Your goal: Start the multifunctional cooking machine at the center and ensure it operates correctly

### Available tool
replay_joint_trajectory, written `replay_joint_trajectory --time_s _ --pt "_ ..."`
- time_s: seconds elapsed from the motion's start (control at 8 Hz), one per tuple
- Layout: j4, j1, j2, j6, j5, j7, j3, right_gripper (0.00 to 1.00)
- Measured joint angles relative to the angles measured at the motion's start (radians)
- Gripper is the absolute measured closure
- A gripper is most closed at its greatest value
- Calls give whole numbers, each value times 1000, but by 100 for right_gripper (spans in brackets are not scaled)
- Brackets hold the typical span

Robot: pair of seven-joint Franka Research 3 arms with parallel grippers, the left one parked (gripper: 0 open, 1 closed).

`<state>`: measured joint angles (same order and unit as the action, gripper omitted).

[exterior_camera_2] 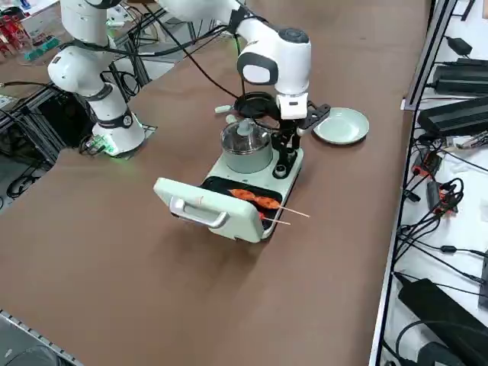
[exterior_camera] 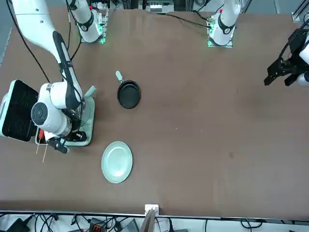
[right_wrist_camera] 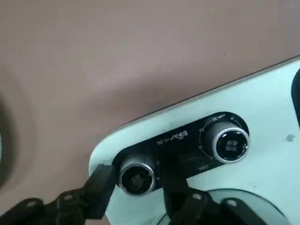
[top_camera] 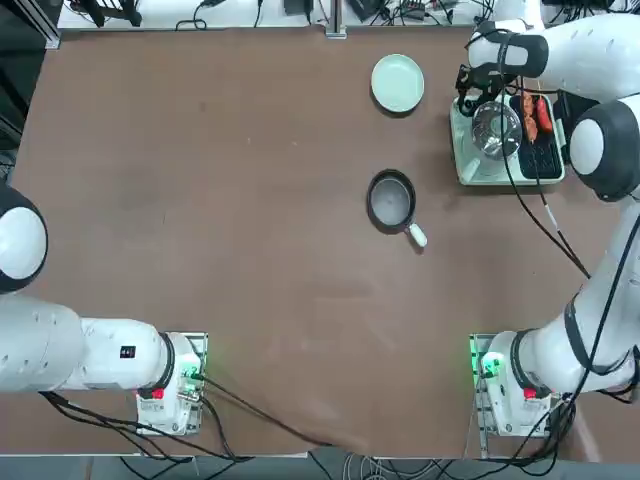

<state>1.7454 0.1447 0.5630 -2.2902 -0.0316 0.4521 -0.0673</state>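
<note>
The multifunctional cooking machine [top_camera: 480,172] [exterior_camera_2: 232,225] is a mint-green appliance at the table's far right, not at its middle. Its glass-lidded steel pot [top_camera: 495,130] [exterior_camera_2: 245,143] sits beside a black grill plate holding skewered sausages [exterior_camera_2: 255,200]. The hinged lid [exterior_camera: 19,112] lies folded open. My right gripper [right_wrist_camera: 137,182] [exterior_camera_2: 286,152] is down at the machine's control end. In the right wrist view its black fingers [right_wrist_camera: 101,183] press close on both sides of one silver knob [right_wrist_camera: 137,176]. A second knob [right_wrist_camera: 229,143] stands free beside it.
A small dark frying pan [top_camera: 391,200] [exterior_camera: 129,94] with a white handle sits near the table's middle. A round pale green plate [top_camera: 397,82] [exterior_camera_2: 341,126] lies just beyond the machine's control end. The black cables trail from my right arm toward its base.
</note>
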Motion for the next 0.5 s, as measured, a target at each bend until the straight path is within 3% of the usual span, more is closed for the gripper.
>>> replay_joint_trajectory --time_s 0.12,0.25,0.5 --pt "0 0 2 -1 0 0 0 43" --pt "0 1 1 -3 0 0 2 58" --pt "0 2 1 -4 0 0 2 58"
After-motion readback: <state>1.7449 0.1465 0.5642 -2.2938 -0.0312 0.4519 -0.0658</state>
